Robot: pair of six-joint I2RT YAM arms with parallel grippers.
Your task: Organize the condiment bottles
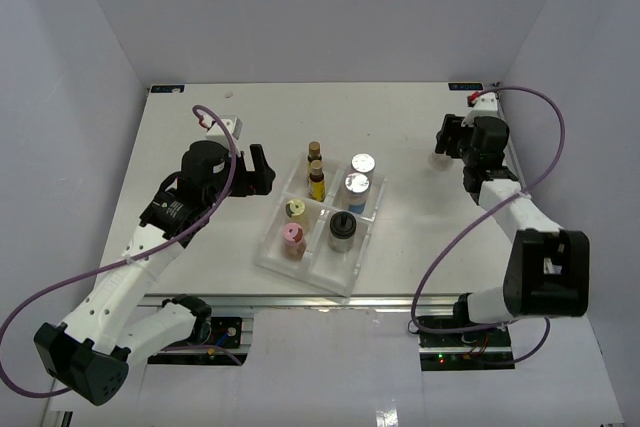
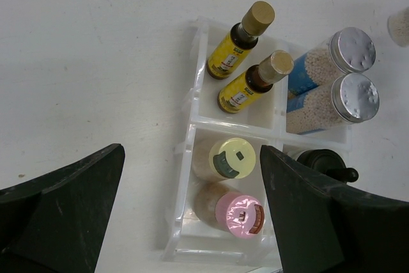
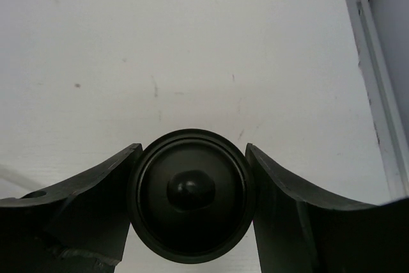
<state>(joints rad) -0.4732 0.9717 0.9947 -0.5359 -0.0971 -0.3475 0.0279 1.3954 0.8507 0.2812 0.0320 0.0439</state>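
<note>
**Seven bottles in the tray, one in the right gripper**

In the tray (image 1: 300,269), the near-left pocket holds one pink-capped jar (image 2: 239,214) and one yellow-capped jar (image 2: 232,158). The near-right pocket holds one black-capped jar (image 1: 343,230). Two amber bottles (image 2: 235,48) stand far-left and two silver-lidded jars (image 2: 333,62) far-right. The left gripper (image 1: 255,169) hangs wide open by the tray's left edge. At the far right, the right gripper (image 3: 190,180) clamps a second black-capped jar (image 3: 190,222). Its wrist view shows that grip.

Overhead view looks down on the whole bench (image 1: 200,117). Left wrist view looks closely down on the tray (image 2: 192,119), which the overhead view also shows. Right wrist view sits tight above a black-capped jar (image 3: 188,196).
</note>
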